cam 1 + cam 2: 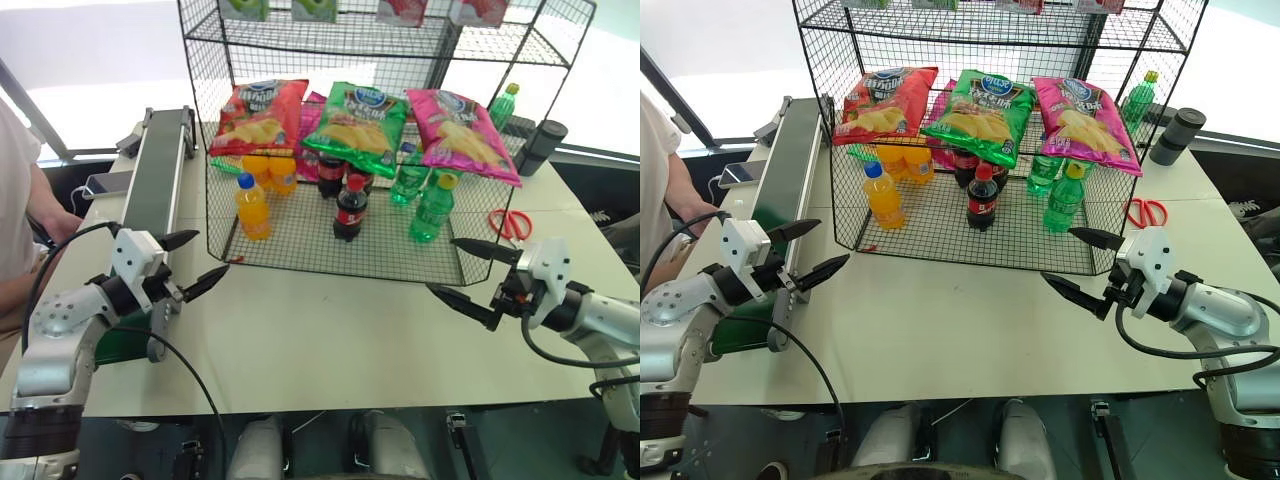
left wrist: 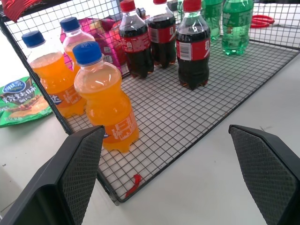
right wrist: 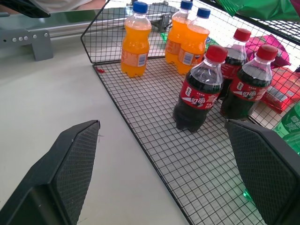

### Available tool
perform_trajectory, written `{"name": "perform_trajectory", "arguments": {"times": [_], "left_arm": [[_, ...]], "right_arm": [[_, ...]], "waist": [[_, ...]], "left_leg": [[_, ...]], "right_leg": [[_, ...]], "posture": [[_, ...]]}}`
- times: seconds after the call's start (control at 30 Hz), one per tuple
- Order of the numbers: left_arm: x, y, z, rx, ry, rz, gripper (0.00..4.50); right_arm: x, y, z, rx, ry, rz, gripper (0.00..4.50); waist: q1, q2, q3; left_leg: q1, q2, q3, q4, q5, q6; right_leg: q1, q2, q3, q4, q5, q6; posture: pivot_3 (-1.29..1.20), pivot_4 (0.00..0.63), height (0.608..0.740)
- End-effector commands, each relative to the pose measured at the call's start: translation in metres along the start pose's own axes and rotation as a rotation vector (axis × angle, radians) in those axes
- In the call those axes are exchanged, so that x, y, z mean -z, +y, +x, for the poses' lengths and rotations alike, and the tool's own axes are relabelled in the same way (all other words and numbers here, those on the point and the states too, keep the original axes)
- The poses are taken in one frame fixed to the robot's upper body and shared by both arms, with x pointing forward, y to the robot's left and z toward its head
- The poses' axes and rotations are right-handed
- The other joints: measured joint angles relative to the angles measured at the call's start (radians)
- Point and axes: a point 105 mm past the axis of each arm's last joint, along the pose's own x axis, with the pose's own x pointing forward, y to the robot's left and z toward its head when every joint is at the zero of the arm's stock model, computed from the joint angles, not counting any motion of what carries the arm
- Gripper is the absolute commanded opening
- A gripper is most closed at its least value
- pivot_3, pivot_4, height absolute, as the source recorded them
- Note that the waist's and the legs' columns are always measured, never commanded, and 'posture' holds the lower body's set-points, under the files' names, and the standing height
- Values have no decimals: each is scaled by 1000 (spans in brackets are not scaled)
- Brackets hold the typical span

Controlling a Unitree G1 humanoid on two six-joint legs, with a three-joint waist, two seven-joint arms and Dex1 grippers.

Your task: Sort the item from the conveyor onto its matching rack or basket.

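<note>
Currently the left gripper hovers beside the dark green conveyor, its fingers spread wide and empty. Next, the black wire rack holds the magenta-pink chip bag on the sloped middle tier's right end, beside a green bag. Farther right, the right gripper hangs over the white surface, fingers spread, empty.

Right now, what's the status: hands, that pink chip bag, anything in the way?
Left gripper open, empty, beside conveyor. Right gripper open, empty, before rack. Pink chip bag lying on rack's sloped tier. Nothing blocking.
</note>
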Motion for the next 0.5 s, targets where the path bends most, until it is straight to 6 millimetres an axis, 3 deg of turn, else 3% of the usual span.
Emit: {"name": "perform_trajectory", "arguments": {"times": [0.03, 0.5], "left_arm": [[-7, 4, 0, -14, -14, 38, 4500], [-9, 5, 4, -15, -27, 54, 4500]], "right_arm": [[-7, -1, 0, -1, -15, -38, 4449], [-7, 0, 5, -9, -16, -46, 4449]], "waist": [[0, 0, 0], [0, 0, 0]], "left_leg": [[0, 0, 0, 0, 0, 0], [0, 0, 0, 0, 0, 0]], "right_leg": [[0, 0, 0, 0, 0, 0], [0, 0, 0, 0, 0, 0]], "posture": [[0, 150, 740], [0, 150, 740]]}}
